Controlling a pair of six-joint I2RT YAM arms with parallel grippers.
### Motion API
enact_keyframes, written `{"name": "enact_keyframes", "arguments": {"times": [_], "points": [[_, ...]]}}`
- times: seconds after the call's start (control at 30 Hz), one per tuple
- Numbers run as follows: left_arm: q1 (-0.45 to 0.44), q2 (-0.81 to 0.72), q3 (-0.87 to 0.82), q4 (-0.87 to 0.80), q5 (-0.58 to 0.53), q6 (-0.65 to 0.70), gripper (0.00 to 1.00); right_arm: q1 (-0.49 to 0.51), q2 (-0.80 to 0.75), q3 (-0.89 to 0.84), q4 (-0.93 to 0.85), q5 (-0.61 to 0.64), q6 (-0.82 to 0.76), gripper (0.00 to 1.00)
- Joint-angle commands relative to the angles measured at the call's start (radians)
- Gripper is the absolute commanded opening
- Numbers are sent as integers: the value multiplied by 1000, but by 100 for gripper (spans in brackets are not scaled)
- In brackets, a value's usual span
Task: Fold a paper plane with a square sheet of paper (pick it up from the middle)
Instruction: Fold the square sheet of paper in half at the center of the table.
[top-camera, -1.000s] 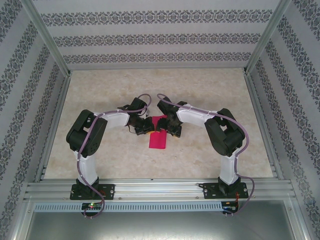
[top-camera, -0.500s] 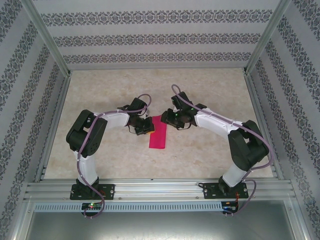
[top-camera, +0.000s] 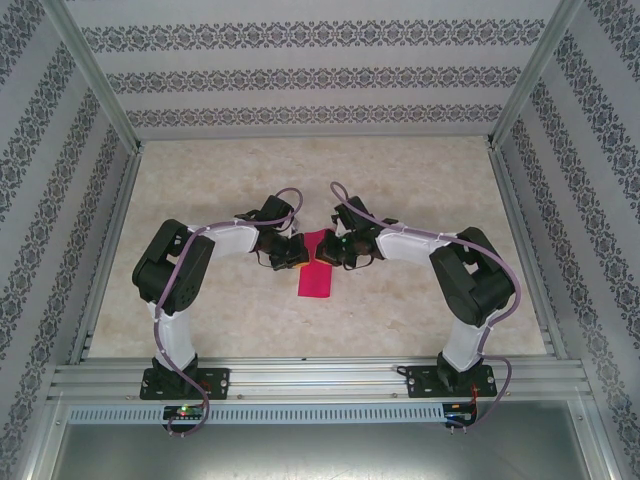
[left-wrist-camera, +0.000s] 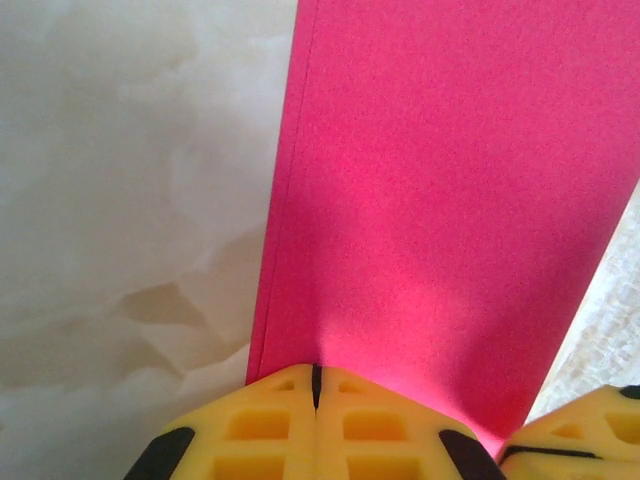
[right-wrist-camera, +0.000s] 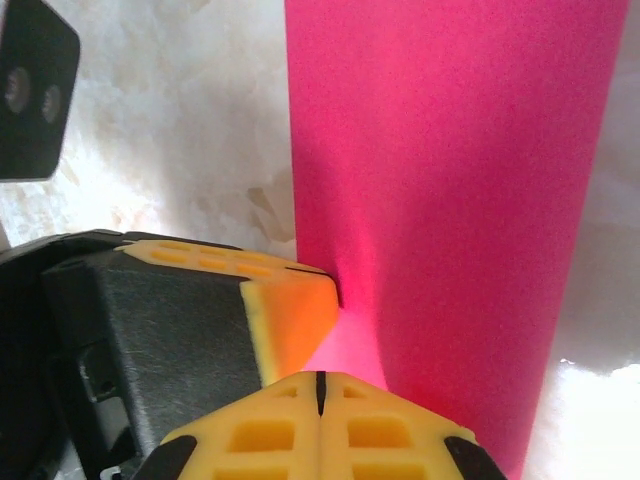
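Since the right arm (top-camera: 470, 280) swung out wide half a sec ago and has now tucked back in, both arms meet again over the middle of the surface (top-camera: 420, 190), wrists crowding the far part of the pink sheet (top-camera: 314, 282). Left arm (top-camera: 175, 270) hasn't budged in that time. Sheet is in the same spot too: flat on the surface, centred betw the two arms, near part lying clear toward the bases.

Small-end change: right fingers (right-wrist-camera: 385, 435) were wide apart a sec ago, now clenched tip to tip. Rt wrist cam: seam betw them is tight, no paper visible in it, tips sitting right at the sheet, just beside the left fingers (right-wrist-camera: 290, 310). Left fingers (left-wrist-camera: 260, 430) likewise clenched, tips against the sheet, strip running off ahead of them. Can't tell if either pair nips a layer or only presses down.

My read: rt side has re-set, so both tip pairs are on the paper together. Prob pinning or creasing it, not lifting. Early stage imo, no nose folds yet.

Orientation: sheet is folded to a narrow strip, no longer square. Long axis runs near-far, away from the arm bases, maybe a hair off straight. The ends I can see look squared off, so no point yet and it doesn't aim either way. Left wrist cam: long edge (left-wrist-camera: 285, 150) shows two layers, i.e. doubled paper.
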Motion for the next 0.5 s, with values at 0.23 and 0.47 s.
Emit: {"name": "enact_keyframes", "arguments": {"times": [0.23, 0.47], "points": [[-13, 40, -27, -39, -40, 28, 0, -33, 21, -103, 89, -42, -28, 1], [-13, 45, -28, -44, -40, 32, 0, -53, 43, -214, 214, -62, -44, 4]]}}
